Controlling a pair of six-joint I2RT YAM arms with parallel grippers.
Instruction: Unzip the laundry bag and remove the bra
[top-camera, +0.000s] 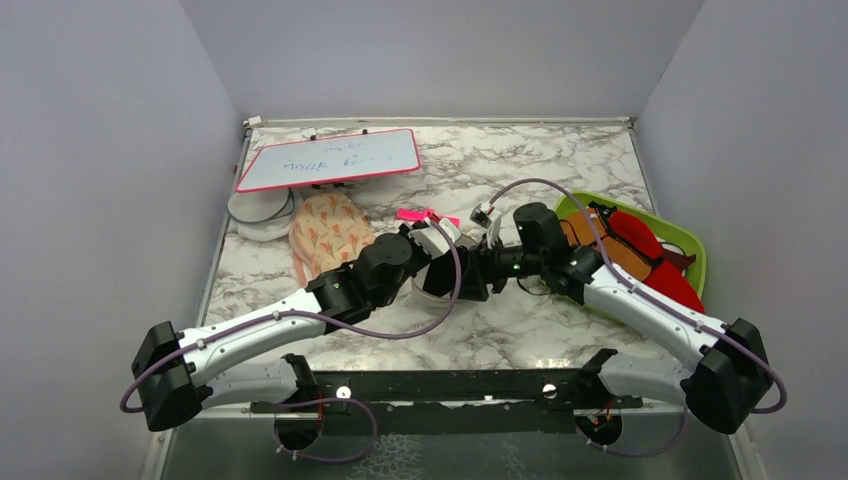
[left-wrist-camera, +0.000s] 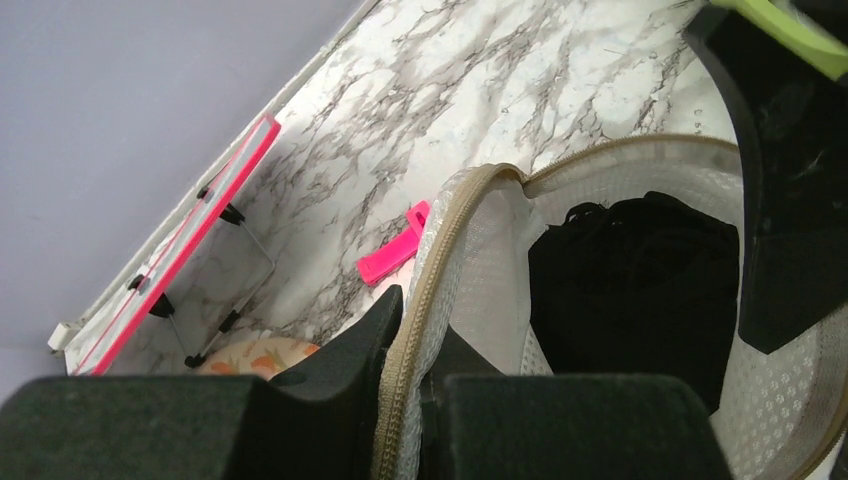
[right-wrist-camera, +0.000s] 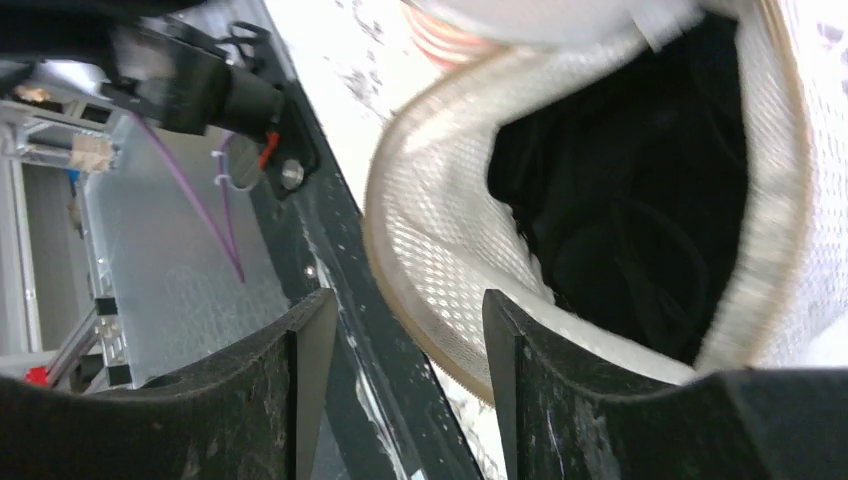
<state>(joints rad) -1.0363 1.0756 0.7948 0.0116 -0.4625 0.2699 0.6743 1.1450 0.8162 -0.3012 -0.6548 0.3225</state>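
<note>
The laundry bag (left-wrist-camera: 480, 250) is a white mesh case with a beige zip rim. It stands open at the table's middle and is mostly hidden under the arms in the top view (top-camera: 432, 291). The black bra (left-wrist-camera: 630, 285) lies inside it and also shows in the right wrist view (right-wrist-camera: 620, 190). My left gripper (left-wrist-camera: 418, 330) is shut on the bag's beige zip rim, with one finger on each side of the upper flap. My right gripper (right-wrist-camera: 400, 325) is open at the bag's mouth (right-wrist-camera: 440, 290). The lower rim lies just beyond its fingers. In the top view both grippers meet over the bag, left gripper (top-camera: 447, 268), right gripper (top-camera: 482, 272).
A pink-framed whiteboard (top-camera: 328, 160) stands at the back left, with a peach floral pouch (top-camera: 328, 236) and a white round container (top-camera: 255, 216) in front of it. A pink clip (top-camera: 415, 214) lies behind the bag. A green tray (top-camera: 692, 245) with red and brown garments (top-camera: 650, 255) sits at the right.
</note>
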